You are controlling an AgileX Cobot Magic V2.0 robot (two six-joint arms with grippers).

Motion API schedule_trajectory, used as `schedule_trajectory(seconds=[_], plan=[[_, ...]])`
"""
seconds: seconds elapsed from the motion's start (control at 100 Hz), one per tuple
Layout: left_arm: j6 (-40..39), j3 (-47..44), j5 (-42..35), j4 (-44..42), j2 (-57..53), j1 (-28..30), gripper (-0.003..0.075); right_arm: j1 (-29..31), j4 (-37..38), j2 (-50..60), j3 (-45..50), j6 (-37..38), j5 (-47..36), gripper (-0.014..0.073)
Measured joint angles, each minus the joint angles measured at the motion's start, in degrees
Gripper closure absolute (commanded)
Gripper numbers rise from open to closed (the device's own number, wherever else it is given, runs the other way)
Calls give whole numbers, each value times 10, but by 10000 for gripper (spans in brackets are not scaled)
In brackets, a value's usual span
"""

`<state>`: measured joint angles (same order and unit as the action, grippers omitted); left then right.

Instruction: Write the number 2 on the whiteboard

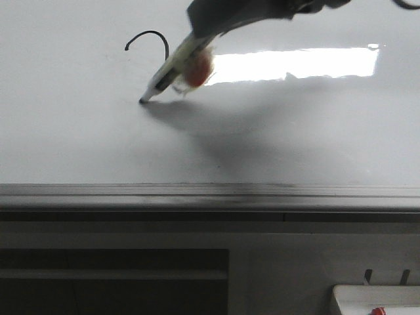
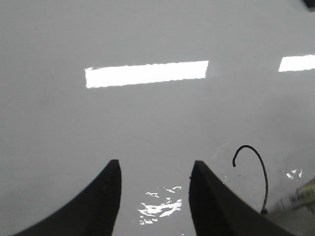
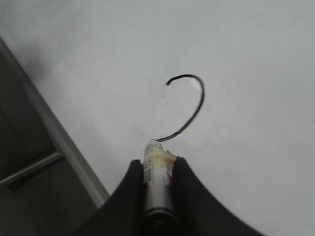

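The whiteboard is glossy white with a bright rectangular glare. On it is a partial black stroke of the number 2: the curved top hook and a diagonal line down. My right gripper reaches in from the top and is shut on a pale marker with an orange-red blob on it. The marker tip touches the board at the stroke's lower end. In the right wrist view the gripper clamps the marker below the stroke. My left gripper is open and empty over bare board, beside the stroke.
A grey metal edge strip runs along the board's near side, and also shows in the right wrist view. A small white tray with a red item sits at the bottom right, below the board.
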<state>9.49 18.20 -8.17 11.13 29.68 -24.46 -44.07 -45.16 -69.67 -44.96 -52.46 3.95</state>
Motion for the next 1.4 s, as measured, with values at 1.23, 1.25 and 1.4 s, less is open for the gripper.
schedule_trajectory(seconds=[1.23,1.25,1.4], plan=[[0,0,31,-266,29,-175,428,-9,67,51,-44,-14,213,663],[0,0,33,-278,35,-189,428,-9,70,46,-50,-15,220,663],[0,1,28,-320,102,-265,428,-16,83,22,-76,-15,251,663]])
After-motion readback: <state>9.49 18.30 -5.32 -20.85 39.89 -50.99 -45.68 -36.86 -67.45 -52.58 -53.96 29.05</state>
